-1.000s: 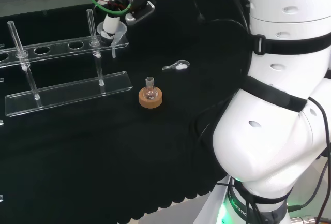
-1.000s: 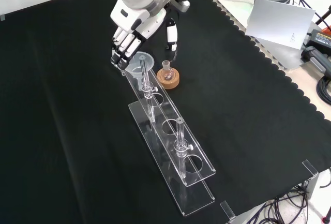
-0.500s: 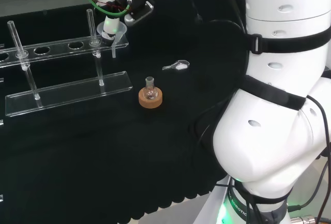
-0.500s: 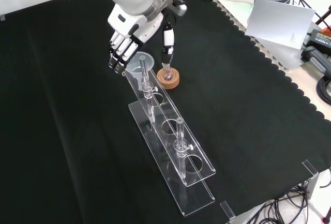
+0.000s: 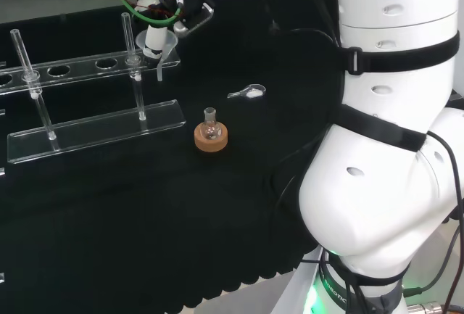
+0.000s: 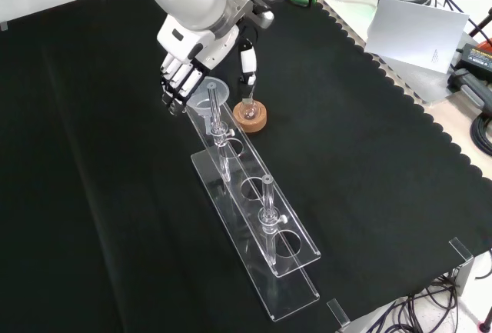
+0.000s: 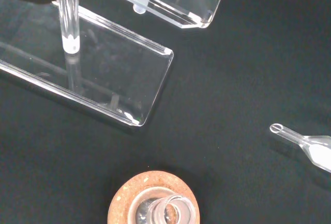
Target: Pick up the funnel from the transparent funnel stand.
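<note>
robot hand [image 6: 187,54] fingers relaxed, spread, holding nothing | above funnel [image 6: 209,91] | funnel seated in stand [image 6: 265,229]

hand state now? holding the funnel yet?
Hand: open, fingers straight beside the funnel, thumb on its other side. Funnel sits in the stand, not held.

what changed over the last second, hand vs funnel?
The hand drifted slightly left and down in the front view, its fingers hanging to the left of the funnel and the thumb to its right, over the small flask. Nothing was gripped or released. The funnel stayed seated at the end of the clear stand, and the flask on its cork ring and the small glass scoop did not move.
</note>
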Tool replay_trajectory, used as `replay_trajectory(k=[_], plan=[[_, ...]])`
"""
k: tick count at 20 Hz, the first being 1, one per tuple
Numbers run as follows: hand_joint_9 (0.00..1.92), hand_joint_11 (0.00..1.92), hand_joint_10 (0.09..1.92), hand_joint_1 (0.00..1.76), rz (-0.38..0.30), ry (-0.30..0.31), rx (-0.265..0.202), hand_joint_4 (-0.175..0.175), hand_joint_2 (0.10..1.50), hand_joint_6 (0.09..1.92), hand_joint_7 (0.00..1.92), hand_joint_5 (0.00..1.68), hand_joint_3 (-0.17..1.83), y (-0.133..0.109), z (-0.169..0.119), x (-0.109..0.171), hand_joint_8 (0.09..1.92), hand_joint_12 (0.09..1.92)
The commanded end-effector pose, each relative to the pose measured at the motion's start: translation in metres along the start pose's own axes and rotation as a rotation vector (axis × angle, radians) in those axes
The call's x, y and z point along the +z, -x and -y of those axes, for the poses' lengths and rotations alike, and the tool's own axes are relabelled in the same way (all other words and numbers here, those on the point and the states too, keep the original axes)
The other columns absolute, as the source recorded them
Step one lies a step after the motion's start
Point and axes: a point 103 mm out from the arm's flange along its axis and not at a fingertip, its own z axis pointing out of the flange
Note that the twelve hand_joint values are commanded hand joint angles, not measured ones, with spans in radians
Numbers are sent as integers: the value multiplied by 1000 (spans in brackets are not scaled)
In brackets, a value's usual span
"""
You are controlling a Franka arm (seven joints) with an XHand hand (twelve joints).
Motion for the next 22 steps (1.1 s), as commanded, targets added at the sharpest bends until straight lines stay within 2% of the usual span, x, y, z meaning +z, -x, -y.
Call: replay_trajectory(k=[1, 6, 12, 19, 22], plan=[[82, 303, 986, 719, 7, -2, 6, 46, 653, 87, 0, 159, 374, 1, -2, 4, 485, 1532], [94, 304, 976, 719, -4, 17, 21, 45, 651, 87, 0, 169, 389, 8, -3, 7, 507, 1531], [107, 307, 967, 720, -30, 44, 10, 42, 647, 87, 0, 189, 403, 10, -6, 10, 528, 1531], [166, 325, 938, 720, -56, 39, 0, 38, 634, 87, 0, 209, 435, 12, -10, 13, 604, 1524], [189, 333, 926, 719, -43, 33, 5, 37, 630, 87, 1, 215, 446, 5, -11, 9, 635, 1520]])
